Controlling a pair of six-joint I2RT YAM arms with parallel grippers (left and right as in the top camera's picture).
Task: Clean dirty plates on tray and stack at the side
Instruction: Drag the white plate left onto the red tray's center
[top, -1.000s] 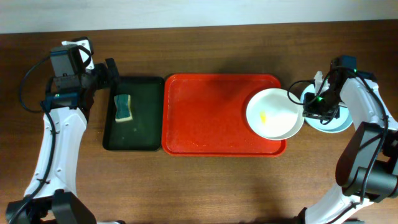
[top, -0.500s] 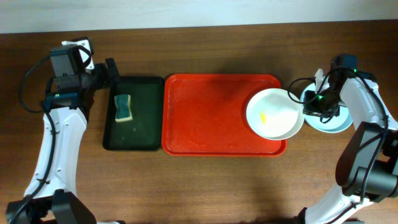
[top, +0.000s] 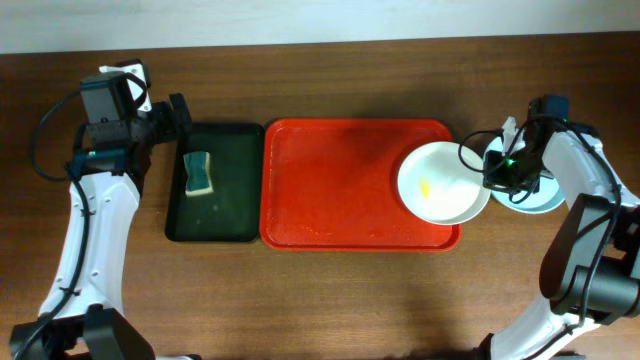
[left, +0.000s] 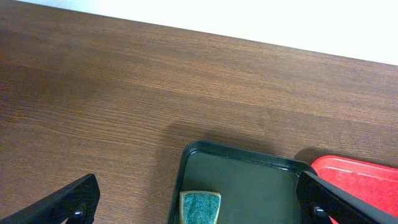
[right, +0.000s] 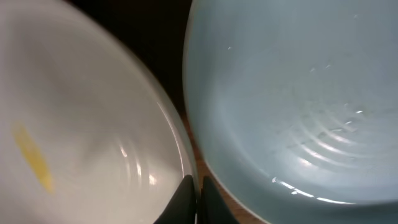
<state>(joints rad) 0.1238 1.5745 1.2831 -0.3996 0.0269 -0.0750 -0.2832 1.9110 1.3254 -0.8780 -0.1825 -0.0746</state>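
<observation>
Now the right claw (right: 196, 200) pinches the right rim of the white plate (right: 81, 112), which sits at the red tray's (top: 340, 185) right end, just beside a blue plate (right: 292, 93). Meanwhile the left claw (top: 176, 120) hangs released at the black tray's (top: 225, 215) far left corner.

Overhead straight down on the table (top: 330, 300); left wrist oblique over black tray (left: 249, 180); right wrist tight against white plate (right: 81, 93)
</observation>
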